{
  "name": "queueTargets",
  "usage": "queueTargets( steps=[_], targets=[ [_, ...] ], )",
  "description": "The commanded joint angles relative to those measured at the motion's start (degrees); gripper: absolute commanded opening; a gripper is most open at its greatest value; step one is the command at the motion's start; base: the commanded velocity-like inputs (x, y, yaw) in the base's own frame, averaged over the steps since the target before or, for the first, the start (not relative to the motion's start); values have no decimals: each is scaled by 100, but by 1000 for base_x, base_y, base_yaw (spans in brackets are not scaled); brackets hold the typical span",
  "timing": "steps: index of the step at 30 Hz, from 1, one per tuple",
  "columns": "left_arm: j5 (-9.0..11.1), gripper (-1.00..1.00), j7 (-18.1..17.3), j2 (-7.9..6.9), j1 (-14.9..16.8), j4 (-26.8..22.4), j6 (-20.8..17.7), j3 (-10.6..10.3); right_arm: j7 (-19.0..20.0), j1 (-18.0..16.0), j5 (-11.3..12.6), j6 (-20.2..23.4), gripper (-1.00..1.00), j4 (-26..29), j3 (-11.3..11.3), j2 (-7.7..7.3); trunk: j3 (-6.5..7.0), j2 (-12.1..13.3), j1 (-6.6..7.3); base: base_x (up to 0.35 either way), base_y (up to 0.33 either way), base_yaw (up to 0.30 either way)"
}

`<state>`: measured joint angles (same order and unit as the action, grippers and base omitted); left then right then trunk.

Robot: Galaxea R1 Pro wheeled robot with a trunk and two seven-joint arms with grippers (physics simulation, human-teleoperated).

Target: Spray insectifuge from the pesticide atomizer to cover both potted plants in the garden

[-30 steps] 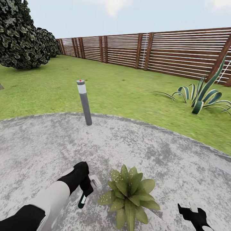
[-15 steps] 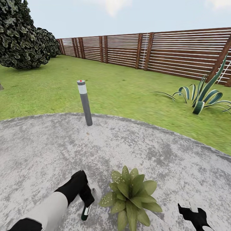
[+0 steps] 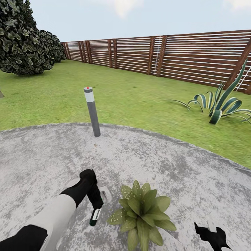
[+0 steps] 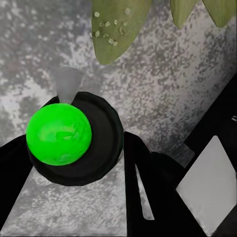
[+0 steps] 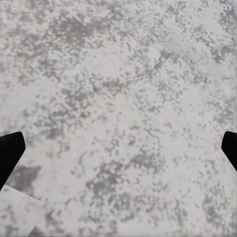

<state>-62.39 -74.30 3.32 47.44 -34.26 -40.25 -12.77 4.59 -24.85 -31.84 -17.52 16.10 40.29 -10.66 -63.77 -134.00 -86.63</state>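
On the grey stone patio (image 3: pixel 42 157), at the left, the left gripper (image 3: pixel 94 205) is clamped on the pesticide atomizer (image 3: pixel 95 216) — a tiny dark bottle that hangs down from the black fingers, just beside the plant. In the left wrist view the pesticide atomizer (image 4: pixel 74 138) looks like a round black thing with a bright green ball on it and a faint grey cone at its tip. One potted plant (image 3: pixel 142 212) sits to its right, with pointed green leaves; small white specks of insectifuge (image 4: pixel 106 32) dot a leaf. The right gripper (image 3: pixel 213 236) hangs low at the right — its fingers are apart over bare stone. One grey post stands near the patio's far edge; behind the patio there is green grass (image 3: pixel 139 101), one striped spiky plant (image 3: pixel 219 104), a brown fence (image 3: pixel 181 57) and dark trees (image 3: pixel 24 38).
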Motion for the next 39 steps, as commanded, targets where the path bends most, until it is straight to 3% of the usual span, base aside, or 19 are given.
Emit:
queueTargets(
  steps=[1,8,19,26,39],
  targets=[
    [-70,-100,-58,-2,-8,-29,-58,-5,48,-4,-15,-23,100,-2,49,2,-5,-2,1,0,0,0],
    [-133,-100,-67,-3,-26,-63,-62,11,50,-3,-7,-23,100,7,49,11,-5,-2,1,0,-164,43],
    [-133,-100,-49,10,1,-72,-62,28,46,-3,-7,-21,100,7,41,20,-5,-2,1,-83,-256,263],
    [-133,-100,-49,12,6,-72,-71,30,51,-3,-7,-22,100,7,40,25,-5,-2,1,113,-268,256],
    [-133,-100,-49,-7,-42,-72,-88,4,50,-3,-7,-23,100,7,40,22,-5,-2,1,27,-57,144]
  ],
)
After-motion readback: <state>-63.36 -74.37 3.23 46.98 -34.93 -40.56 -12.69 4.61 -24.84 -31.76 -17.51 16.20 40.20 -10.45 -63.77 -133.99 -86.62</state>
